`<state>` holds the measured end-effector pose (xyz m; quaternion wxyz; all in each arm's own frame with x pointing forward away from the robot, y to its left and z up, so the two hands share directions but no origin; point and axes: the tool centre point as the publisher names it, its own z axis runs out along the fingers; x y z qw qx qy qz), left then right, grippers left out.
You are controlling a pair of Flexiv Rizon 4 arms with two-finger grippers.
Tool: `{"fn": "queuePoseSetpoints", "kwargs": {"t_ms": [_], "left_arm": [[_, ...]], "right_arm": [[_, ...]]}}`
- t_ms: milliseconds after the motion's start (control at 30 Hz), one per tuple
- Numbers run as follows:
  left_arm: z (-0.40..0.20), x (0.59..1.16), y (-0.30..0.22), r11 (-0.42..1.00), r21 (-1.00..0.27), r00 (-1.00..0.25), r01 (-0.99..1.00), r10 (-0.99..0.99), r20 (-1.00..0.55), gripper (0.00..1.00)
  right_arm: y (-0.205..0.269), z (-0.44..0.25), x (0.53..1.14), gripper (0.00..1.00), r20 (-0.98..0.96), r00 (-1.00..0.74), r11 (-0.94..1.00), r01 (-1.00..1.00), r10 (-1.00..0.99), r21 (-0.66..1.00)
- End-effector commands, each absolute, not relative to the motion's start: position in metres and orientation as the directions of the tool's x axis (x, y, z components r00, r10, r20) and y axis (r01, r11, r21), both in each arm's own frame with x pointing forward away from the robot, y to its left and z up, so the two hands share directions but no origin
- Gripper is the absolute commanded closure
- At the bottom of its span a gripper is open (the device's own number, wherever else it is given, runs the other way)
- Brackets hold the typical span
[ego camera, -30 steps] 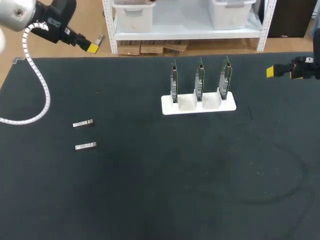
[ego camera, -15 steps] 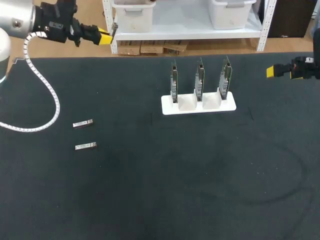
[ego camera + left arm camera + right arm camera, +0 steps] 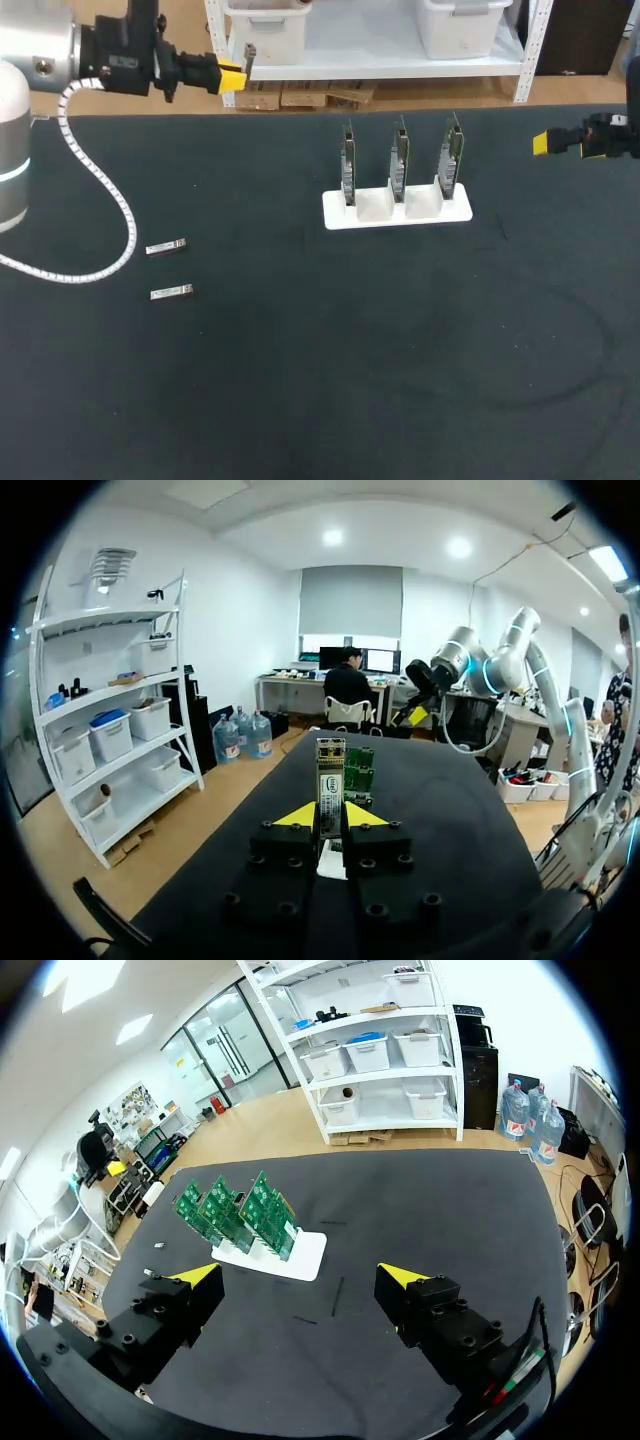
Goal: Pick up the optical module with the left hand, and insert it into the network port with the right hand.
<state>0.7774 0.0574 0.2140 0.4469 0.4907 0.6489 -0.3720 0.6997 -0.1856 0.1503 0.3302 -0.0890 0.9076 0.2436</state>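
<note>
— On the table (image 3: 320, 380)?
— White rack (image 3: 397, 208), three upright circuit boards (image 3: 399, 160), far middle.
— Grippers?
— Beyond the far-left edge, left gripper (image 3: 331, 815) pinching the optical module (image 3: 330, 775). At far right, right gripper (image 3: 300, 1274) wide open, empty. Two spare modules (image 3: 166, 247) lying left.

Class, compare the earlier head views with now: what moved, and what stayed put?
The left gripper, shut on the optical module throughout, carried it rightward by the far edge of the table, toward the board stand. Nothing was picked up or released. The right gripper, the board stand and the two loose modules stayed put.
</note>
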Motion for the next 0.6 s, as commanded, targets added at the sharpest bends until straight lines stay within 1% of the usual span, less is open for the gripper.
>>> {"fn": "queuePoseSetpoints", "kwargs": {"t_ms": [33, 133, 233, 333, 467, 533, 600], "left_arm": [[0.212, 0.787, 0.055, 0.145, -0.056, -0.090, 0.988, 0.232, -0.969, 1.00], [0.216, 0.788, 0.050, 0.069, -0.050, -0.063, 0.996, 0.187, -0.980, 1.00], [0.219, 0.789, 0.040, 0.039, -0.028, -0.035, 0.999, 0.203, -0.979, 1.00], [0.221, 0.790, 0.027, 0.026, -0.030, -0.035, 0.999, 0.227, -0.973, 1.00], [0.220, 0.790, 0.015, 0.034, -0.046, -0.053, 0.998, 0.259, -0.964, 1.00], [0.218, 0.791, 0.014, 0.094, -0.076, -0.100, 0.993, 0.280, -0.955, 1.00], [0.218, 0.791, 0.014, 0.094, -0.076, -0.100, 0.993, 0.280, -0.955, 1.00]], "right_arm": [[-0.186, 0.150, 0.700, 0.00, -0.643, -0.766, 0.866, -0.322, -0.001, 0.383], [-0.186, 0.150, 0.700, 0.00, -0.643, -0.766, 0.866, -0.322, -0.001, 0.383], [-0.186, 0.150, 0.700, 0.00, -0.643, -0.766, 0.866, -0.322, -0.001, 0.383], [-0.186, 0.150, 0.700, 0.00, -0.643, -0.766, 0.866, -0.322, -0.001, 0.383], [-0.186, 0.150, 0.700, 0.00, -0.643, -0.766, 0.866, -0.322, -0.001, 0.383], [-0.186, 0.150, 0.700, 0.00, -0.643, -0.766, 0.866, -0.322, -0.001, 0.383], [-0.186, 0.150, 0.700, 0.00, -0.643, -0.766, 0.866, -0.322, -0.001, 0.383]]}}
